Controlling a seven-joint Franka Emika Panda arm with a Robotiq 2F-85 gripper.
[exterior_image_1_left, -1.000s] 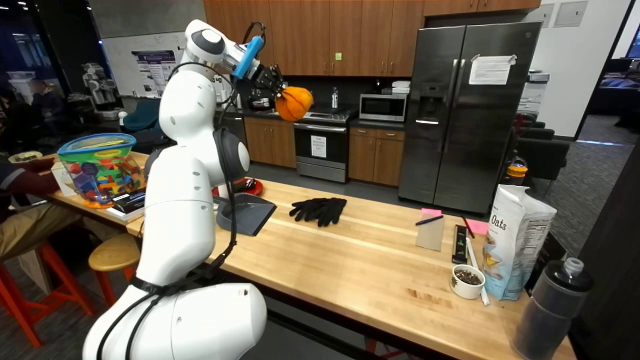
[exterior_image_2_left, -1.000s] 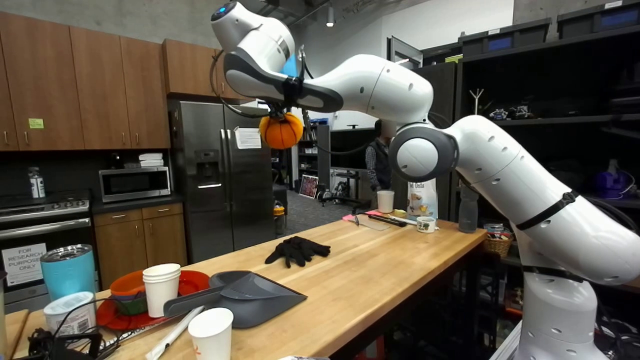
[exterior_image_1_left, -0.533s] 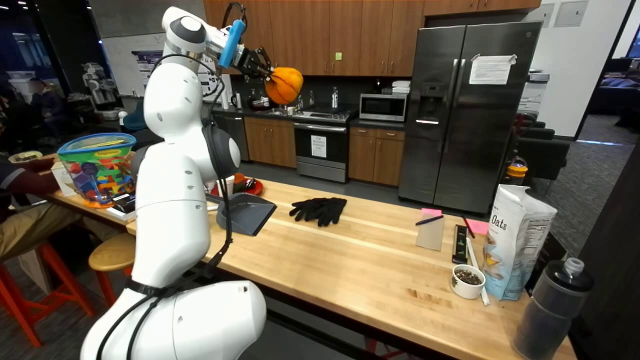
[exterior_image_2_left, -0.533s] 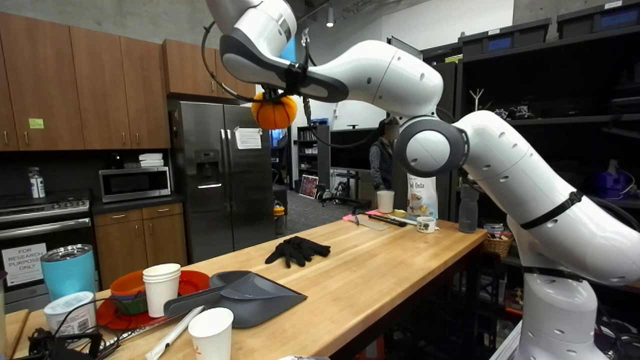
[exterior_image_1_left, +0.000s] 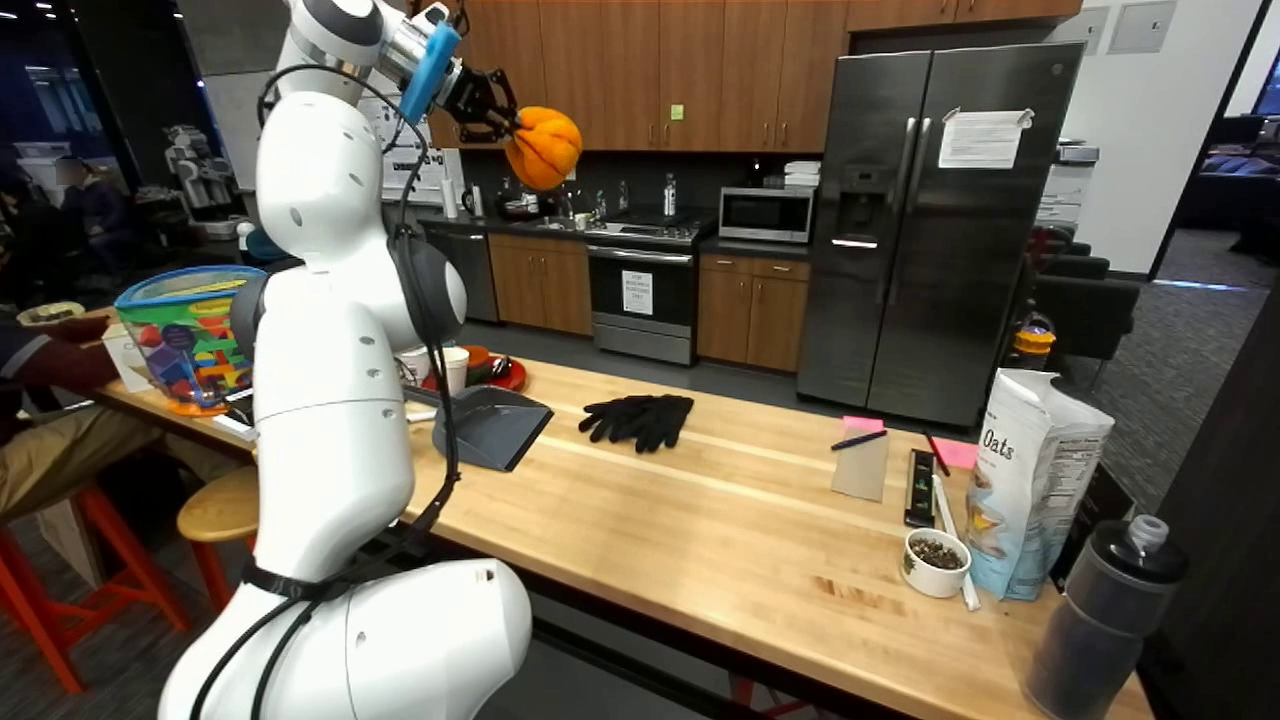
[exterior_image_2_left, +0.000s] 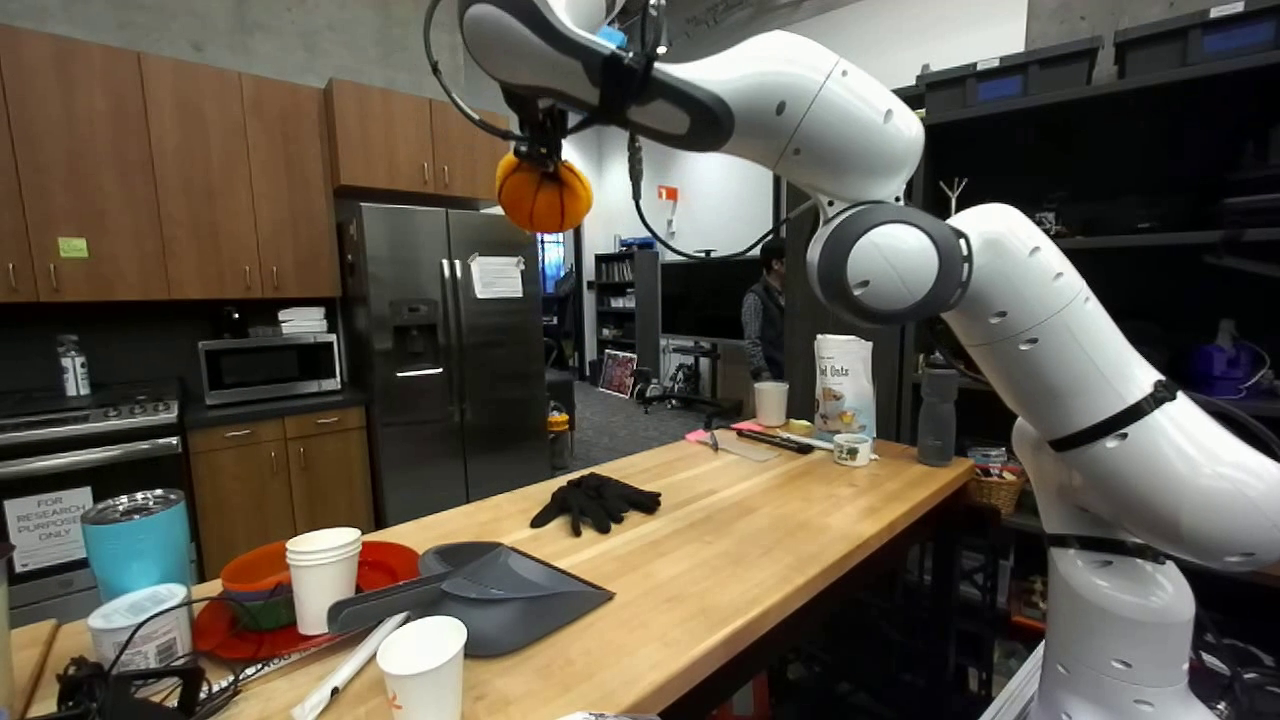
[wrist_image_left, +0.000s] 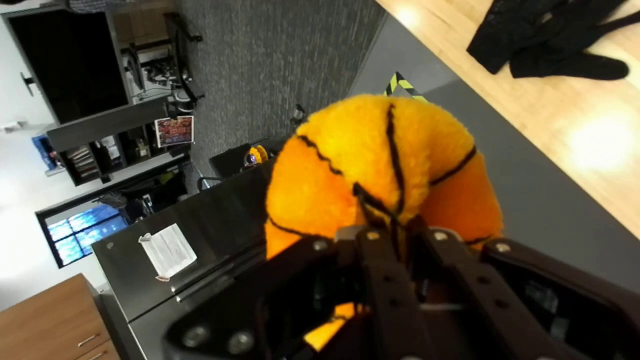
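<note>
My gripper (wrist_image_left: 392, 225) is shut on an orange plush ball (wrist_image_left: 370, 145) with black seam lines, pinching a fold of its fabric. The ball's round bulk bulges out past the fingertips in the wrist view. High above the wooden table (exterior_image_1_left: 650, 520), in both exterior views, the ball (exterior_image_1_left: 545, 148) hangs in the air, touching nothing but the gripper. A pair of black gloves (exterior_image_1_left: 640, 420) lies on the table below; part of the gloves (wrist_image_left: 545, 50) shows at the wrist view's upper right corner. The fingertips are partly sunk in the fabric.
A dark dustpan (exterior_image_2_left: 500, 600), white cups (exterior_image_2_left: 325, 575), red plates (exterior_image_2_left: 385, 565) and a blue tumbler (exterior_image_2_left: 137, 545) stand toward one table end. An oats bag (exterior_image_1_left: 1035, 485), a small bowl (exterior_image_1_left: 935, 562) and a grey bottle (exterior_image_1_left: 1105, 620) are at the opposite end.
The arm has risen, carrying the ball upward. In both exterior views the ball has also shifted to the left. It stays in the grip throughout; the table things have not moved.
</note>
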